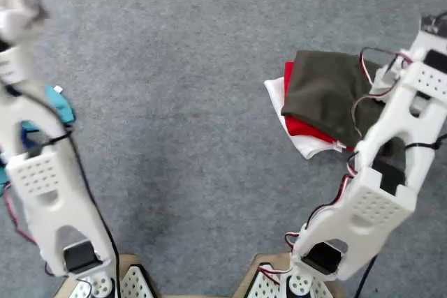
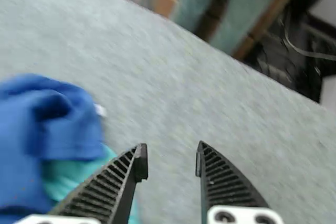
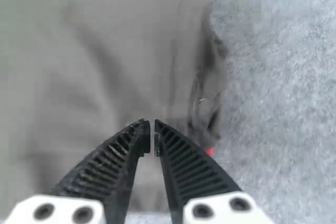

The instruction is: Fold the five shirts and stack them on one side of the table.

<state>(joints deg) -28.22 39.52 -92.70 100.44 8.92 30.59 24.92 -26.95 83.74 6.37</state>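
Left claw (image 2: 170, 162) spread open near a blue shirt (image 2: 37, 106) at the frame's left edge, right claw (image 3: 152, 131) closed over the olive shirt (image 3: 79, 51) topping the right-side stack (image 1: 304, 132).

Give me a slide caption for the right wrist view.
Right gripper, jaws closed, over the folded olive shirt on the grey table cover.

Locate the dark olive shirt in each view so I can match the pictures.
High view: the dark olive shirt lies right of centre, on top of a red shirt and a white shirt.
Right wrist view: the same shirt spreads under the right hand, red peeking at its edge.
Left wrist view: faces the blue shirt on the table's other side.
Shared landmark: the grey table cover.
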